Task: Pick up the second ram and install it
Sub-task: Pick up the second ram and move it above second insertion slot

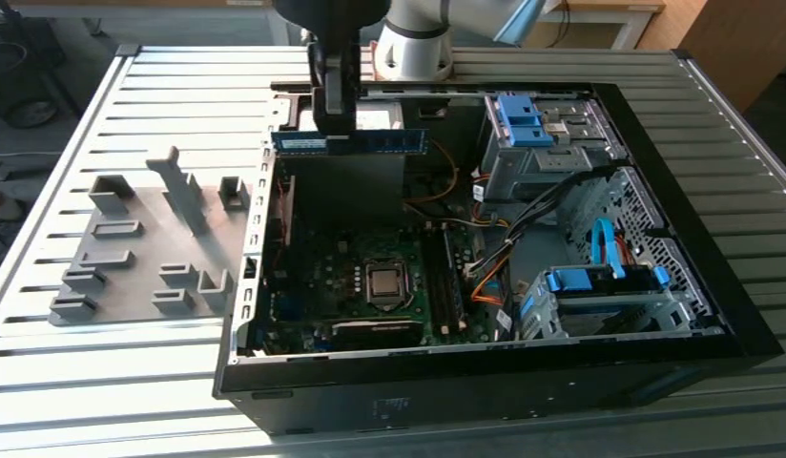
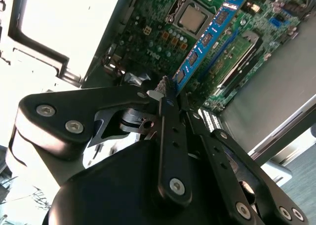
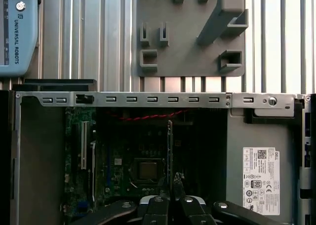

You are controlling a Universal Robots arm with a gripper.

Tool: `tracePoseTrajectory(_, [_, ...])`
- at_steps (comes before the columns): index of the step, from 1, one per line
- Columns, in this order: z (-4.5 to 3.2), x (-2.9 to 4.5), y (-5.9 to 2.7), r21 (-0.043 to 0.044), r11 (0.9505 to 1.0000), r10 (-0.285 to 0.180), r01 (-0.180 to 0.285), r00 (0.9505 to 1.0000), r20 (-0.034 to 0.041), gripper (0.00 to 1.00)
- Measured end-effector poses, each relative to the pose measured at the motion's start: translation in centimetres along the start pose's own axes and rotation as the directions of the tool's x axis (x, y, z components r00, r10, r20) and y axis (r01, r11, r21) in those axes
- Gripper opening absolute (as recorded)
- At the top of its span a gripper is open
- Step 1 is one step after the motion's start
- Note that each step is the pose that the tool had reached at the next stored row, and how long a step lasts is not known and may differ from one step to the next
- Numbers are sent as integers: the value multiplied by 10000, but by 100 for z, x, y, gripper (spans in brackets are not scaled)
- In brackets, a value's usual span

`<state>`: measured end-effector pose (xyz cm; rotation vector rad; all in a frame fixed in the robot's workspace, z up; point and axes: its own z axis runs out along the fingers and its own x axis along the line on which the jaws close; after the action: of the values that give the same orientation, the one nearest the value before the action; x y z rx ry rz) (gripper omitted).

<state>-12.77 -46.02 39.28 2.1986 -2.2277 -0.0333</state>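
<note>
Slatted table [image 1: 113, 382] holds one open case [image 1: 495, 367]; one pincer [image 1: 336, 132] clamps one ram [image 1: 374, 141].

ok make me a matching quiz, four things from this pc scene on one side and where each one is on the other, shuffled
Things
1. second ram
2. grey fixture plate
3. processor
4. blue latch

Places
A. lying on the slatted table, at the exterior view's left of the case
B. held in the shut pincer, above the open case
C. on top of a drive cage, toward the exterior view's right
D. seated in the green motherboard inside the case

Pairs: 1-B, 2-A, 3-D, 4-C
</note>
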Motion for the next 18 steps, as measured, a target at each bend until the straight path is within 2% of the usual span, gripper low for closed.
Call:
tracePoseTrajectory(5, [-1,-1,-91,-1,10000,-1,1,10000,0,14])
tracePoseTrajectory(18, [-1,-1,-103,0,10000,-2,2,10000,0,14])
